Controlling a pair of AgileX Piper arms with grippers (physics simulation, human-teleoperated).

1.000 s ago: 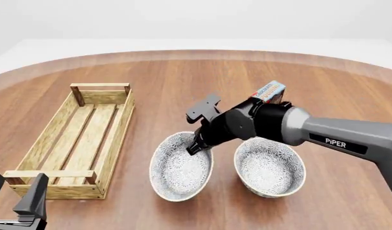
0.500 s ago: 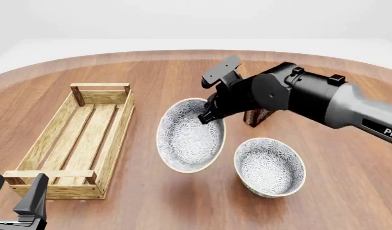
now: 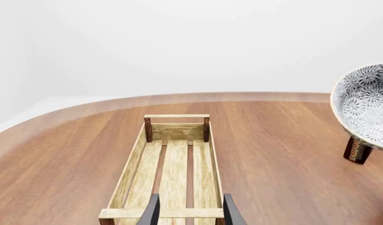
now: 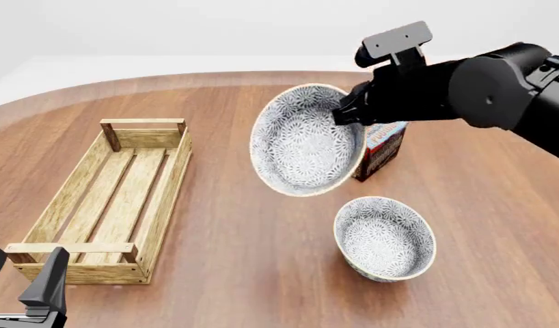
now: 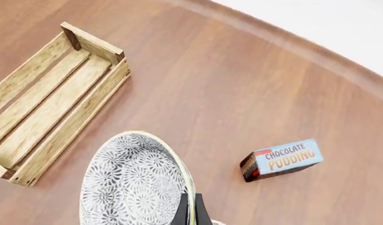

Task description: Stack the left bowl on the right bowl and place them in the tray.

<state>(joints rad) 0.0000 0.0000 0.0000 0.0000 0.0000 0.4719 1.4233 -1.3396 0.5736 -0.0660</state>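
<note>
My right gripper [image 4: 345, 113] is shut on the rim of a patterned grey-and-white bowl [image 4: 305, 139] and holds it tilted, high above the table; the bowl also shows in the right wrist view [image 5: 132, 180] and the left wrist view [image 3: 365, 104]. A second matching bowl [image 4: 385, 237] stands on the table, below and to the right of the held one. The long light-wood tray [image 4: 111, 197] lies at the left, empty; it also shows in the left wrist view [image 3: 174, 168] and the right wrist view [image 5: 47, 101]. My left gripper [image 4: 26, 283] is open and empty near the tray's near end.
A chocolate pudding box [image 4: 380, 149] stands on the table just behind the held bowl; it also shows in the right wrist view [image 5: 282, 159]. The round wooden table's far edge [image 4: 216, 76] curves behind.
My right gripper has lifted the left bowl off the table, up and to the right, and tilted it more. The left arm has not moved.
</note>
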